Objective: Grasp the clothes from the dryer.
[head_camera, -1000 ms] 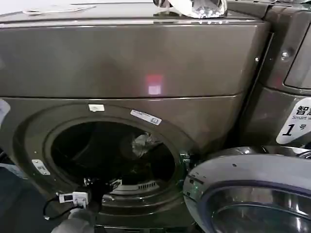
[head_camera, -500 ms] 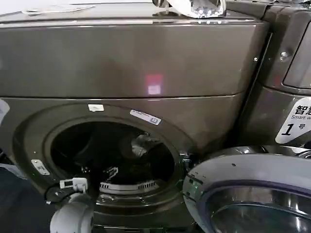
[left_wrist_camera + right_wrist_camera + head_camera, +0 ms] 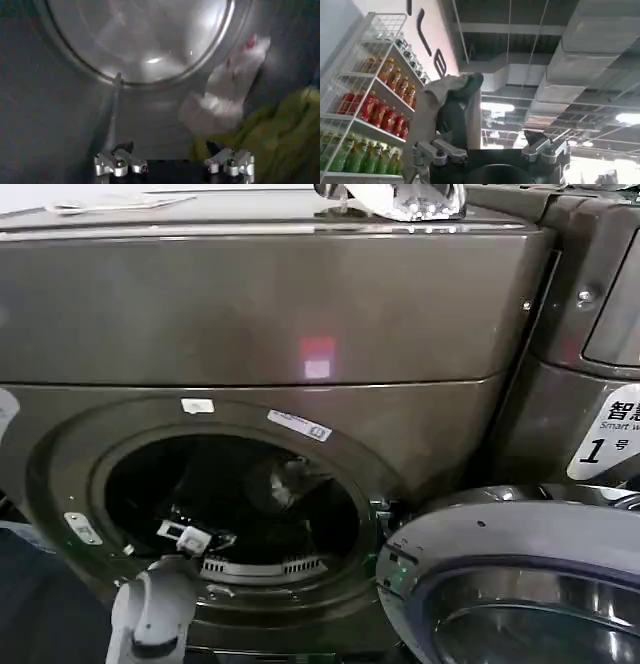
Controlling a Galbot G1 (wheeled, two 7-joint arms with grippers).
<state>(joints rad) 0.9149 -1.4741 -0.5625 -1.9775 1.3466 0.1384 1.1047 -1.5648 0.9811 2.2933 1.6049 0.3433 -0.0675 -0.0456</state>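
Reaching into the dryer is the step in hand, by my reading: the left arm enters through the porthole and the left gripper is already inside the drum, its jaws spread wide with nothing between them. The clothes lie ahead of the jaws and off to one side, not between them. The pale grey-white garment sits beyond one fingertip, draped against the drum wall, and the yellow-green garment is heaped just past that same finger, close to it but apart. In the head view a pale scrap of fabric shows deep in the dark opening, beyond the arm.

The next move probably calls for shifting the open jaws sideways toward the heap and further in, so that the soft fabric comes between the fingers before they close.

The right gripper is parked away from the machine, pointing up at a ceiling beside a shelf of bottles; its jaws stand open, with nothing on the fingers.
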